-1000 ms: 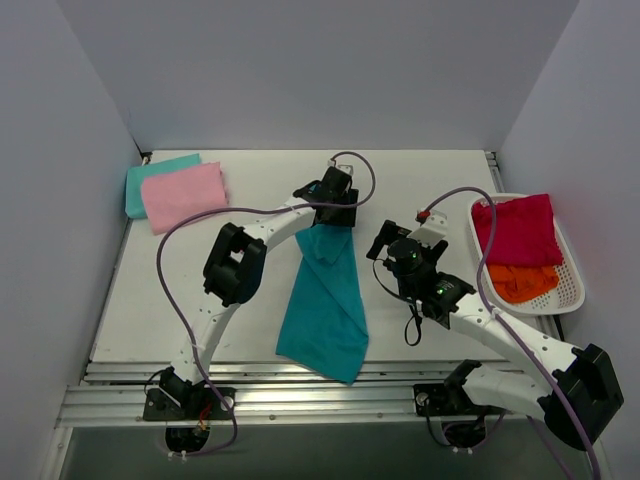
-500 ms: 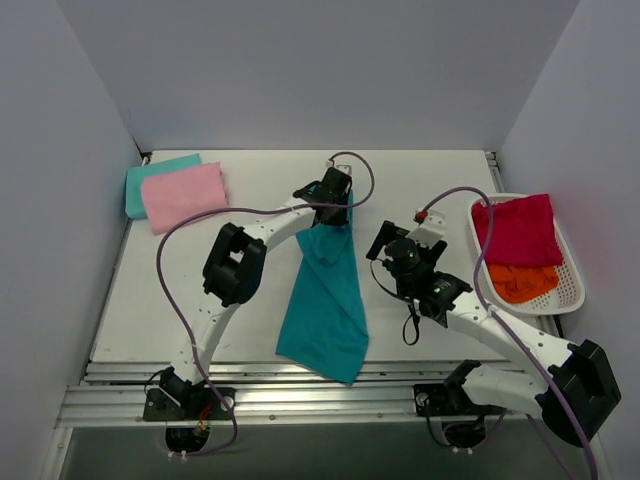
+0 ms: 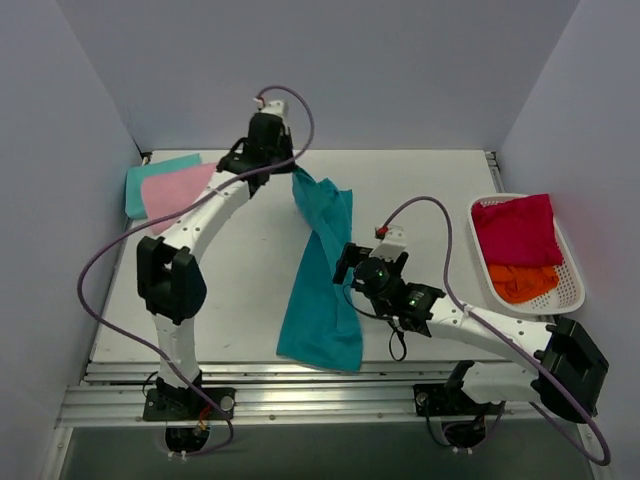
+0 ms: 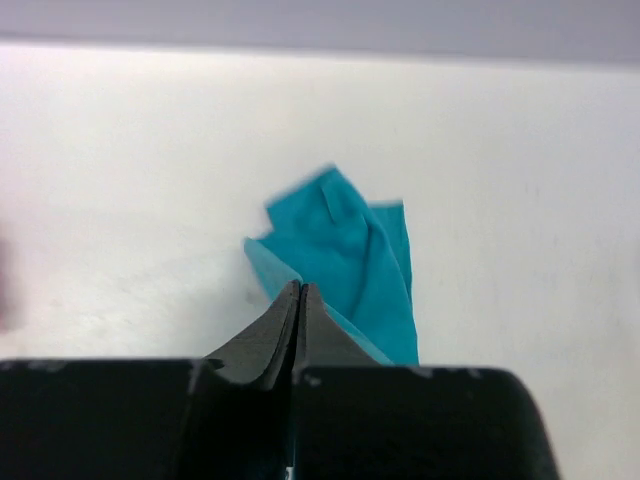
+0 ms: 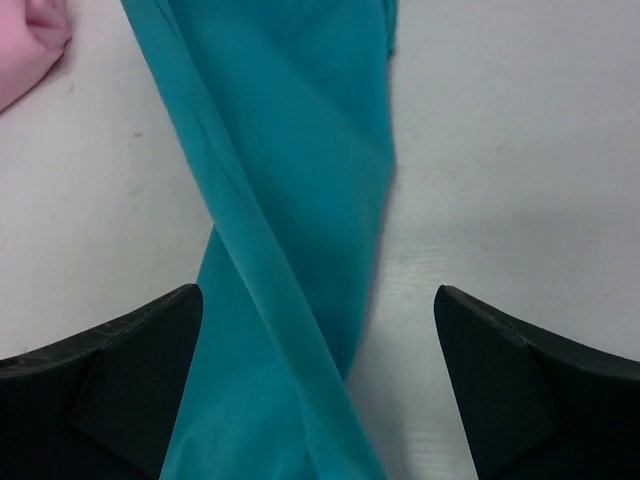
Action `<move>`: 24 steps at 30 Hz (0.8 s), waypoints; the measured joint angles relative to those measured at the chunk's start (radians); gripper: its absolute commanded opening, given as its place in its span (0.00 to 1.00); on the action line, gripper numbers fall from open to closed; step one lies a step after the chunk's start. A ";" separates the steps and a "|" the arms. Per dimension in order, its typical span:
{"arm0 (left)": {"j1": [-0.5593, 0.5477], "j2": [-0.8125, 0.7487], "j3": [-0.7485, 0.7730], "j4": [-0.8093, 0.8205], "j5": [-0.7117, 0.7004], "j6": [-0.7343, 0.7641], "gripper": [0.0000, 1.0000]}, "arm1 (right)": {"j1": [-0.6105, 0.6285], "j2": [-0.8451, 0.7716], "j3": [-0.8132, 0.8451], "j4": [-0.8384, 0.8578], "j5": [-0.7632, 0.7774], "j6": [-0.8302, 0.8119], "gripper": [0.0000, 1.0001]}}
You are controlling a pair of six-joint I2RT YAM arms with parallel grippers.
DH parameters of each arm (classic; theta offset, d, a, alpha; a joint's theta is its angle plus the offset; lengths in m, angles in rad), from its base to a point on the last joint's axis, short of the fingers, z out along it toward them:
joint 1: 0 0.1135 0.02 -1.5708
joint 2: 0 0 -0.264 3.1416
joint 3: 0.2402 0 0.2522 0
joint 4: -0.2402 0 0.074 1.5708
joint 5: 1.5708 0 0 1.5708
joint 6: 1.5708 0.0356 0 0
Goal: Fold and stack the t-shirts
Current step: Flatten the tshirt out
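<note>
teal t-shirt (image 5: 300, 200): twisted strip across table (image 5: 500, 150) | right claw (image 5: 317, 300): spread wide | pink t-shirt (image 5: 25, 50): top-left

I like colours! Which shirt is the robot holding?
The deep teal t-shirt, pinched in the left gripper; pink and aqua lie stacked, crimson and orange sit in the basket.

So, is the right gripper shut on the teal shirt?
No, the right gripper stands wide open; the teal shirt shows in the gap, ungripped.
</note>
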State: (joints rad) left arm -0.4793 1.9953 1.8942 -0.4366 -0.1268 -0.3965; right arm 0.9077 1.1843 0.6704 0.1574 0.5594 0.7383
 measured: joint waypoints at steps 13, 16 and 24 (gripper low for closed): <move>0.290 -0.013 -0.018 0.087 0.087 0.016 0.02 | 0.227 0.217 0.039 -0.021 0.047 0.121 0.97; 0.295 0.038 -0.067 0.090 0.116 0.010 0.02 | 0.233 0.239 0.060 -0.020 0.059 0.126 0.97; 0.293 0.076 -0.122 0.106 0.159 -0.003 0.02 | 0.233 0.349 0.097 0.015 0.093 0.124 0.97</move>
State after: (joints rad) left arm -0.1864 2.0708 1.7725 -0.3309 0.0322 -0.4000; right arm 1.1408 1.5330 0.7677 0.1726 0.6521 0.8623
